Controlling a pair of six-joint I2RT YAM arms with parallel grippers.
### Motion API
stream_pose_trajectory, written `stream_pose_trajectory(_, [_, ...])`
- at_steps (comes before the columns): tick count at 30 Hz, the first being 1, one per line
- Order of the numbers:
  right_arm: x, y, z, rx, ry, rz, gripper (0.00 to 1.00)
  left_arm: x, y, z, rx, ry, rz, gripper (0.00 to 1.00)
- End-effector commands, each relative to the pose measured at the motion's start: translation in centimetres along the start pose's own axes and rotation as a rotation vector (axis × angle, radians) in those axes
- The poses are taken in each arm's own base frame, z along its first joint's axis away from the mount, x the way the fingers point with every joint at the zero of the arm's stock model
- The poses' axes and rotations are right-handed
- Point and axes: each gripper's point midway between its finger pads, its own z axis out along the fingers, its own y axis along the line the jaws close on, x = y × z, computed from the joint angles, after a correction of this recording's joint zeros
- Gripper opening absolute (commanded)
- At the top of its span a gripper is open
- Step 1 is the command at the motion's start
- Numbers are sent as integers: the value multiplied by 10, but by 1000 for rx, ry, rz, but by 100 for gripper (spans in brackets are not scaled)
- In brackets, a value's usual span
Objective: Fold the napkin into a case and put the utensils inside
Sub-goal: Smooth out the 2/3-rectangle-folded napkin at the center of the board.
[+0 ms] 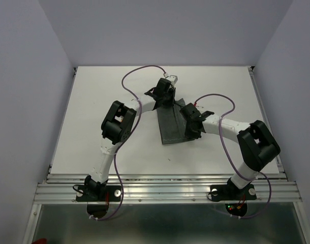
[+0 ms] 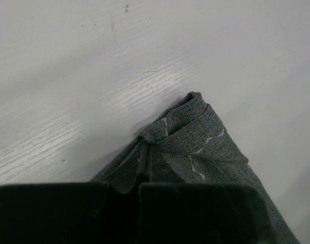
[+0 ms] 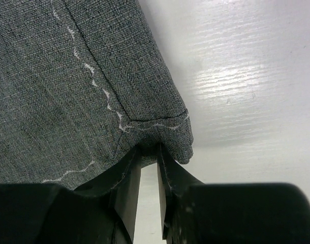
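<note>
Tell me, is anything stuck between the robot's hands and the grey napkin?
No, nothing visible is in the way. The left hand pinches one corner of the napkin, and the right hand pinches another corner.

Bright, even light; soft glare streaks on the white table [image 3: 231, 76]; faint shadows; near foreground blurred

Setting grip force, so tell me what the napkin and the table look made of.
Napkin: woven cloth, probably a cotton or linen blend, matte dark grey; a coarse flecked weave and a pale stitched hem show. Table: hard white board with a slight sheen; faint wood-like grain and glare suggest paint or laminate.
</note>
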Motion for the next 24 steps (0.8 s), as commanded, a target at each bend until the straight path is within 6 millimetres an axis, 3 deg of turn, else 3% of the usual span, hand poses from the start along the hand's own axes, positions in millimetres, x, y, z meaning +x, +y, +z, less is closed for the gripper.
stream_pose_trajectory(1, [6,-24,11,110,-5,-72,25,-7,9,-16,-53,-10,8,0])
stream_pose_trajectory(6, [-1,-25,5,107,-36,-91,25,-6,11,-14,-66,-12,1,0])
stream_pose_trajectory(10, [-25,-9,-15,34,-113,-72,25,-4,11,-12,-56,-6,-5,0])
stream_pose_trajectory(14, [-79,10,-47,-14,-259,-39,27,-3,10,-12,-45,-4,3,0])
stream_pose_trajectory(17, [-115,19,-53,-28,-303,-11,27,-3,8,-13,-34,-4,7,0])
stream_pose_trajectory(19, [-136,17,-49,-33,-307,31,27,-1,6,-12,-24,-2,9,0])
stream_pose_trajectory(24, [-189,44,-28,-107,-306,91,25,0,7,-11,-22,0,5,0])
